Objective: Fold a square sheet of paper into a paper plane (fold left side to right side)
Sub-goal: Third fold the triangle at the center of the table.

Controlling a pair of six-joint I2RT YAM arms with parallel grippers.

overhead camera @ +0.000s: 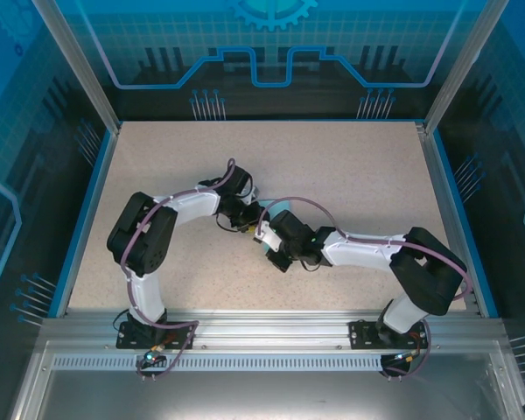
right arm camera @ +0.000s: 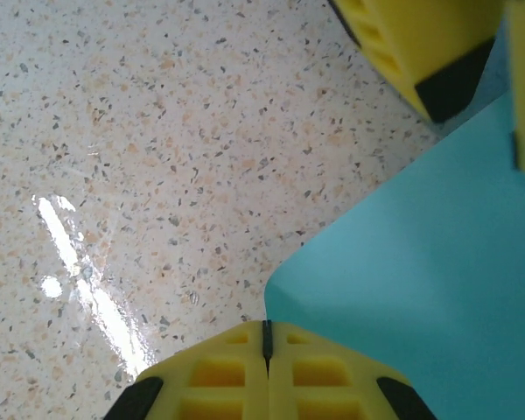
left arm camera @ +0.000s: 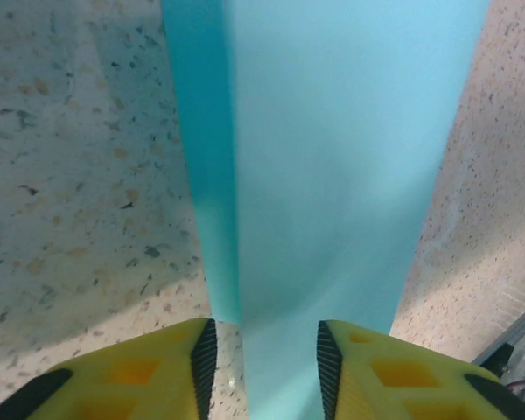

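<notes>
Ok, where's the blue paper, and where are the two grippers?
blue paper (left arm camera: 332, 175): left wrist view, middle of sheet.
left gripper (left arm camera: 264, 359): left wrist view, between fingertips.
right gripper (right arm camera: 265, 337): right wrist view, where fingertips meet.

Turquoise square sheet of paper (left arm camera: 332, 175): thin, smooth, matt. The table (right arm camera: 157, 131) is speckled and stone-like, polished enough to throw a bright glare streak. Right gripper (right arm camera: 264, 325) fingers (right arm camera: 210, 376) are matt yellow moulded plastic with black rubbery-looking pads, and it's the same on the left gripper (left arm camera: 264, 350). Arm shells (overhead camera: 192, 206) are glossy white plastic, the near rail (overhead camera: 262, 328) brushed metal.
</notes>
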